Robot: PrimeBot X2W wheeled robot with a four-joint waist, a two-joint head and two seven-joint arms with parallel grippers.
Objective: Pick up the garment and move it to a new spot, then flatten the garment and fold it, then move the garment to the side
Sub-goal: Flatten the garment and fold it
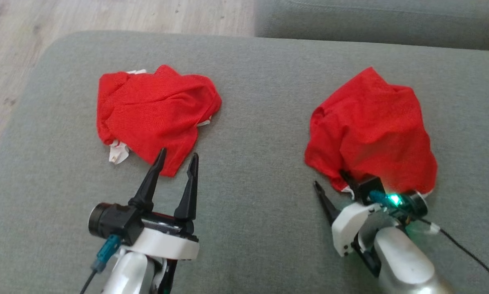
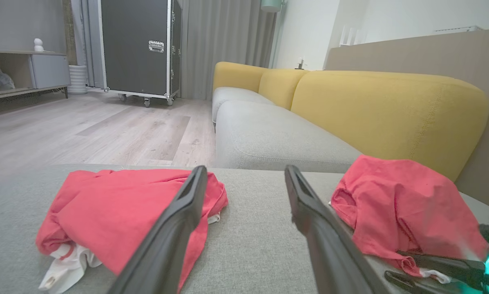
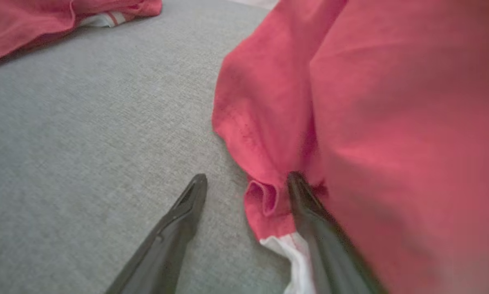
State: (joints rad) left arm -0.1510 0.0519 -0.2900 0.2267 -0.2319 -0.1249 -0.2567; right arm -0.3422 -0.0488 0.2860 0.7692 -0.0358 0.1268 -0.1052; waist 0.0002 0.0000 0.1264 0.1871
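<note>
Two crumpled red garments with white trim lie on the grey cushion [image 1: 252, 134]. My left gripper [image 1: 178, 157] is open, its fingertips at the near edge of the left garment [image 1: 154, 110], just over the cloth. In the left wrist view that garment [image 2: 117, 212] lies behind the left finger of this gripper [image 2: 244, 171]. My right gripper [image 1: 331, 180] is open at the near-left hem of the right garment [image 1: 371, 130]. One finger pokes into a fold of the cloth [image 3: 391, 122]; the other rests on bare cushion. Nothing is pinched between the fingers of the right gripper [image 3: 247, 176].
Wooden floor [image 1: 105, 16] runs past the cushion's far-left edge. Another grey sofa seat [image 1: 375, 20] lies beyond it, with yellow backrests [image 2: 391, 110]. A black wheeled case [image 2: 138, 45] stands across the room. A thin black cable [image 1: 465, 249] trails from my right wrist.
</note>
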